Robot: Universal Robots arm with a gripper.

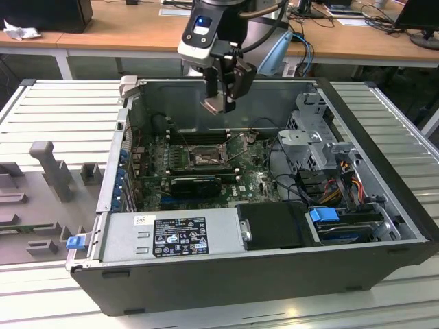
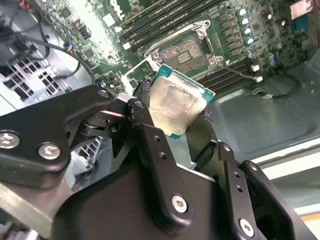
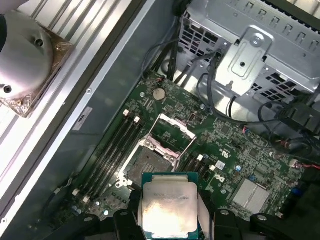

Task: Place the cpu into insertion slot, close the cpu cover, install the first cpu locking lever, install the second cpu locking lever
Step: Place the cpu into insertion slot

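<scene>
- Step in hand: the first one, placing the cpu. The slot lies bare and dark inside its metal rim, and the cover stands swung up and open beside it, so nothing is seated yet.
- The end effector is clenched on the cpu. In the second wrist view its black fingers press on two opposite edges of the chip.
- Where the cpu is: in the air over the open case, which sits on the slatted surface. It hangs above the board near the case's far edge in the exterior view, well apart from the slot below it and touching nothing except the fingers.
- Which way it points: the pale silver lid faces both wrist cameras, with a thin green rim showing around it, so the contact side is turned away.
- The chip is square and has no real long axis. The line that matters runs from finger to finger across it.
- In the exterior view the chip looks tilted, not flat to the board. In the first wrist view its edges sit askew to the slot's edges.
- My judgement is that seating it calls for levelling the chip and turning it until its edges match the slot's. It then needs a straight, gentle descent that clears the raised cover.
- I cannot make out the chip's notches or corner mark, so I cannot tell whether its keying is right.
</scene>
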